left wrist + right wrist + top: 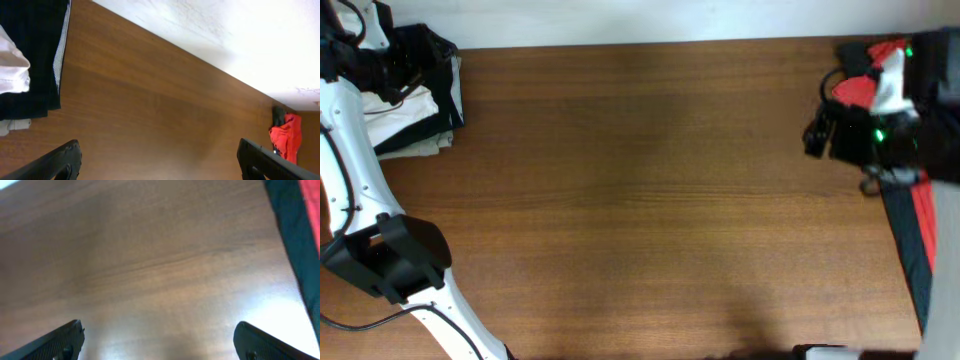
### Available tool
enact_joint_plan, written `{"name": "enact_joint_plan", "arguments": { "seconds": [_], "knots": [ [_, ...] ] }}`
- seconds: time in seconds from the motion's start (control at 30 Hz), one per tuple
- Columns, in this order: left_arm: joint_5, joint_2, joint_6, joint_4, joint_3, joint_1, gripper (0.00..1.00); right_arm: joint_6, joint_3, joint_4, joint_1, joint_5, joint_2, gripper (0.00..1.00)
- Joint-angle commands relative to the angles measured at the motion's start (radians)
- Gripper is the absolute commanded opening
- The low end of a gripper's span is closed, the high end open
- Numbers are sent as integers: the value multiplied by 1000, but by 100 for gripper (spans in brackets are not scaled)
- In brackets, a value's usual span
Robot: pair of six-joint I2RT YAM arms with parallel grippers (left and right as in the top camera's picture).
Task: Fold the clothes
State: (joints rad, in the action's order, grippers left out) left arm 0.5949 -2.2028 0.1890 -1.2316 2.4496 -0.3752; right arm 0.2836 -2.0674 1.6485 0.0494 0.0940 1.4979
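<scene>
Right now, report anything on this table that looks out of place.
A red garment sits crumpled at the table's right edge. In the far-left corner, white cloth pokes unevenly from the black clothes.

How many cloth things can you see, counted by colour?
Black: 1, the folded black clothes, far-left corner.
White: 1, the white cloth lying on that pile.
Red: 1, the red garment, far-right corner.
Red and dark: 1, the strip along the table's right edge, possibly cloth.
Light grey: 1, the cloth under the black clothes.
Total: 5.
</scene>
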Motion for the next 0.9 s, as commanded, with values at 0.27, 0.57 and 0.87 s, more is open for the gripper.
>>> {"name": "enact_joint_plan", "arguments": {
  "seconds": [0.27, 0.57, 0.87],
  "knots": [
    [7, -7, 5, 2, 1, -5, 99, -6, -4, 47, -10, -47, -266, 99],
    [8, -7, 5, 0, 1, -5, 99, -6, 3, 48, -10, -47, -566, 99],
    [8, -7, 5, 0, 1, -5, 99, -6, 135, 50, 51, -47, -720, 99]
  ]
}}
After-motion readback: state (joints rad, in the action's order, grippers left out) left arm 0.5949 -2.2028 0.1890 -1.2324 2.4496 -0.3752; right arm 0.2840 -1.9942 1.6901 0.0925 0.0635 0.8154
